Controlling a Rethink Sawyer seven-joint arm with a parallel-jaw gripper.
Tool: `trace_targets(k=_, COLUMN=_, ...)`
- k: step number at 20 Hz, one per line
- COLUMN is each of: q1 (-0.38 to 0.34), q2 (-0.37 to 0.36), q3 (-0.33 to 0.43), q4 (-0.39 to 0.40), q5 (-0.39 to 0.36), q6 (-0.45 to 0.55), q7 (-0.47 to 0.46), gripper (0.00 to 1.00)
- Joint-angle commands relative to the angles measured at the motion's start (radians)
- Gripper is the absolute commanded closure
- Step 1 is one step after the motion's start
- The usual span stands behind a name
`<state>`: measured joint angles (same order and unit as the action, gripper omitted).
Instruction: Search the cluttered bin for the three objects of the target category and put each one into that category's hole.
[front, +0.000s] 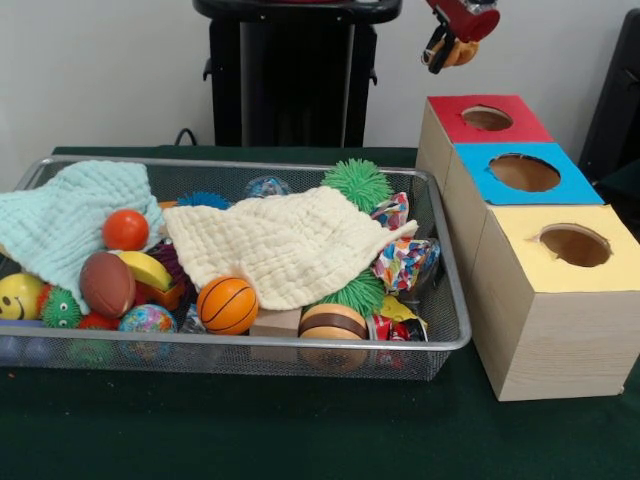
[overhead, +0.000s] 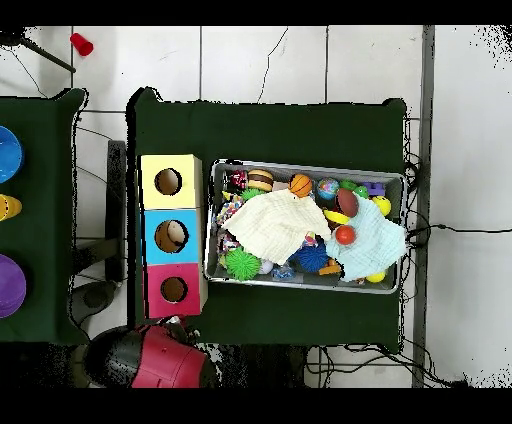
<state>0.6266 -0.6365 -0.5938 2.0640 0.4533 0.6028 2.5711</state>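
Nearest us in the front view, the cluttered bin sits on the green bench, packed with balls: a small basketball, a brown football, an orange ball, a yellow smiley ball. A cream cloth and a pale green cloth lie over much of the heap, so any plush toy left there is hidden from us; we would lift a cloth by a free corner first. Right of the bin stand the yellow box, the blue box and the red box. Farthest, above the red box, the gripper has its fingers pinching a small orange object, perhaps a plush toy. We judge it light, soft and squashy, best gripped across its body.
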Motion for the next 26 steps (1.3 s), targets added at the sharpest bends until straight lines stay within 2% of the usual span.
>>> trace_targets(k=1, q1=-0.03, q2=0.042, q3=0.053, q4=-0.095, q5=0.07, q6=0.047, q7=0.293, gripper=1.0)
trace_targets(k=4, q1=-0.047, q2=0.063, q3=0.074, q4=-0.11, q5=0.09, q6=0.019, q7=0.284, gripper=1.0)
trace_targets(k=12, q1=-0.059, q2=0.116, q3=0.05, q4=-0.191, q5=0.083, q6=0.068, q7=0.284, gripper=1.0)
trace_targets(k=21, q1=-0.087, q2=0.119, q3=0.051, q4=-0.24, q5=0.085, q6=0.111, q7=0.281, gripper=1.0)
trace_targets(k=26, q1=-0.073, q2=0.135, q3=0.046, q4=-0.285, q5=0.089, q6=0.15, q7=0.32, gripper=1.0)
